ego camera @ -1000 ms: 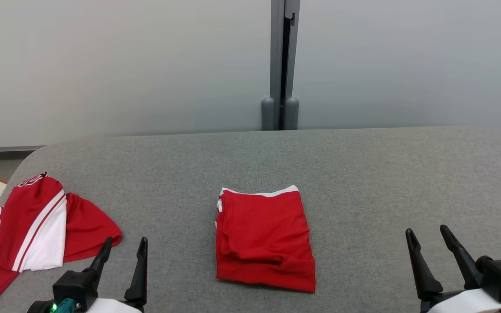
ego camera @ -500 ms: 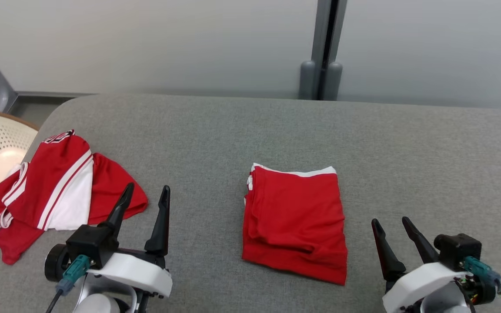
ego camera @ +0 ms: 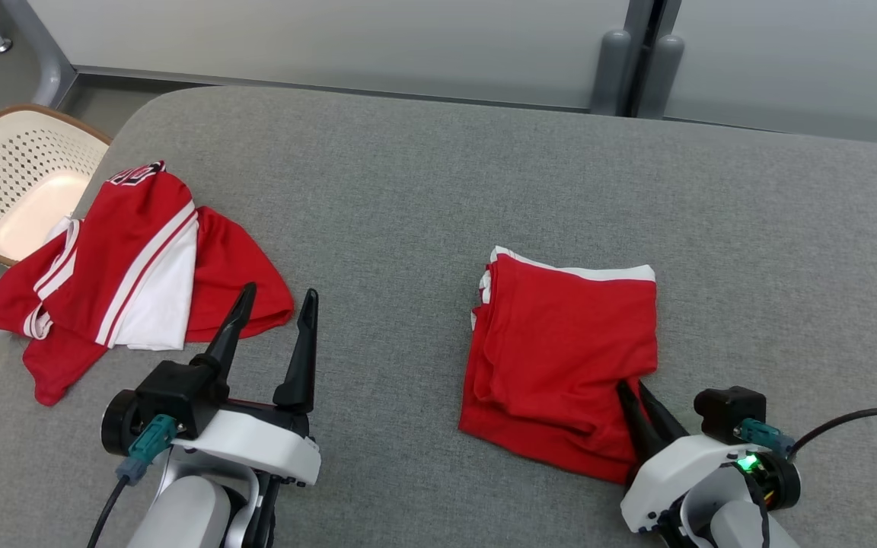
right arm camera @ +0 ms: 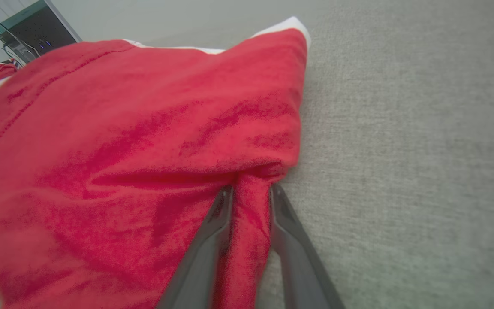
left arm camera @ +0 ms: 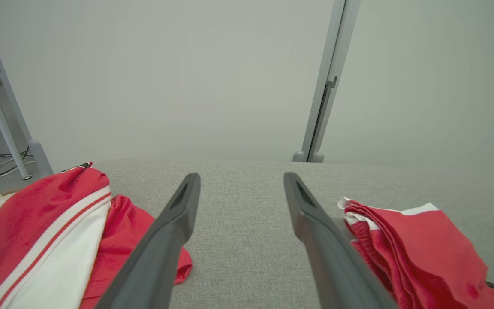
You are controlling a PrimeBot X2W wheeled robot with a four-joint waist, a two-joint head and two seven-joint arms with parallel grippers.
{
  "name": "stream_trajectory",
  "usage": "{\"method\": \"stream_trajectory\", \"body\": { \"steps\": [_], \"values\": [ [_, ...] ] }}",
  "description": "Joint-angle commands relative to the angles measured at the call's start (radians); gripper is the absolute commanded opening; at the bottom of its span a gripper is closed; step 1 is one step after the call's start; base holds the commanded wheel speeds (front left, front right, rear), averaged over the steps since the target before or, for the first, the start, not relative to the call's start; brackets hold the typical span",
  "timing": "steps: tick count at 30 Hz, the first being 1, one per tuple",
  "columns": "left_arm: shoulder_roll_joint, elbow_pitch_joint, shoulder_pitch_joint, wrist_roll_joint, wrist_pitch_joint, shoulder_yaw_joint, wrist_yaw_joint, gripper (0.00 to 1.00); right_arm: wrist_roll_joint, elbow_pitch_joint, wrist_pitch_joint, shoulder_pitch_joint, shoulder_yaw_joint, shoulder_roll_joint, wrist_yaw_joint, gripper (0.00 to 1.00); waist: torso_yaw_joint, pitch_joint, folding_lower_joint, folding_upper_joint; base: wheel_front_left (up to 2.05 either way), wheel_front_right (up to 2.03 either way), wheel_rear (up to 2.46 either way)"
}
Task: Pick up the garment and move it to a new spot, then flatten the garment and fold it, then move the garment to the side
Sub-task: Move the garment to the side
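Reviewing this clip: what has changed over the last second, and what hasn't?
The right gripper has moved in to the near right edge of the folded red garment, and its jaws have closed on a fold of the cloth. The head view itself has tilted down. The left gripper stays open above the table; that garment and the loose red-and-white jersey lie as before.

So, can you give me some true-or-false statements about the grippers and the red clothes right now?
The right gripper pinches a fold of the folded red garment. True.
The left gripper grips cloth too. False: it is open, with nothing between its fingers.
The folded red garment lies in a basket. False: it lies on the grey table; the white basket stands off its left end.
A crumpled red-and-white garment lies near the table's left edge. True.
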Motion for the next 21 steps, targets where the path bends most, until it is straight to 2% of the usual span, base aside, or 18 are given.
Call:
{"method": "stream_trajectory", "body": {
  "steps": [1, 7, 16, 17, 21],
  "values": [
    [0.007, 0.004, -0.019, 0.008, -0.007, 0.006, 0.002, 1.0, 0.011, 0.04, 0.005, 0.021, 0.028, 0.008, 0.0, 0.0, -0.012, 0.0, 0.0, 0.0, 0.0, 0.0, 0.0],
    [0.026, -0.016, -0.012, 0.017, -0.014, 0.016, 0.007, 1.0, -0.004, 0.049, -0.047, -0.012, 0.069, -0.004, 0.0, 0.0, -0.095, 0.003, 0.0, 0.0, 0.0, 0.0, 0.0],
    [0.077, -0.12, 0.014, 0.035, 0.018, 0.012, 0.014, 1.0, -0.015, 0.024, -0.072, -0.067, 0.12, -0.088, -0.001, 0.0, -0.327, 0.054, 0.0, 0.0, 0.0, 0.0, 0.0],
    [0.077, -0.12, 0.014, 0.035, 0.018, 0.012, 0.014, 1.0, -0.015, 0.024, -0.072, -0.067, 0.12, -0.088, -0.001, 0.0, -0.327, 0.054, 0.0, 0.0, 0.0, 0.0, 0.0],
    [0.093, -0.177, -0.007, 0.047, 0.044, -0.003, 0.007, 1.0, -0.001, 0.02, -0.071, -0.107, 0.137, -0.129, -0.001, 0.0, -0.417, 0.099, 0.0, 0.0, 0.0, 0.0, 0.0]
  ]
}}
